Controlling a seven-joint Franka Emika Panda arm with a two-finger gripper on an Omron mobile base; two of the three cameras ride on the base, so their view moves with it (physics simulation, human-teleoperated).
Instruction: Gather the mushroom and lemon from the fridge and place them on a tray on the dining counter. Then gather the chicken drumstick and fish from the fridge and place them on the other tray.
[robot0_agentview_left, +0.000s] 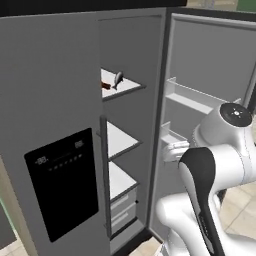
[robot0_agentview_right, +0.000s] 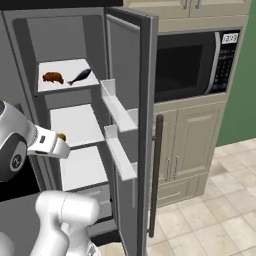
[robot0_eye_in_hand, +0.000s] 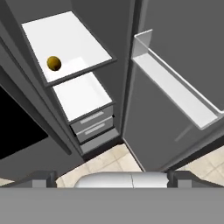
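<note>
Up top, the fish (robot0_agentview_right: 80, 76) lies slantwise beside the chicken drumstick (robot0_agentview_right: 52, 77); fingers (robot0_eye_in_hand: 43, 179) spread wide, holding nothing.

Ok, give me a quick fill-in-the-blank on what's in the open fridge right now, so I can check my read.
1. The fish lies on the ___ shelf.
2. Beside it on that shelf is the brown chicken ___.
3. The lemon sits alone on the shelf just ___ them.
4. The claw's jaws are ___, holding nothing.

Missing words: top; drumstick; below; open
</note>
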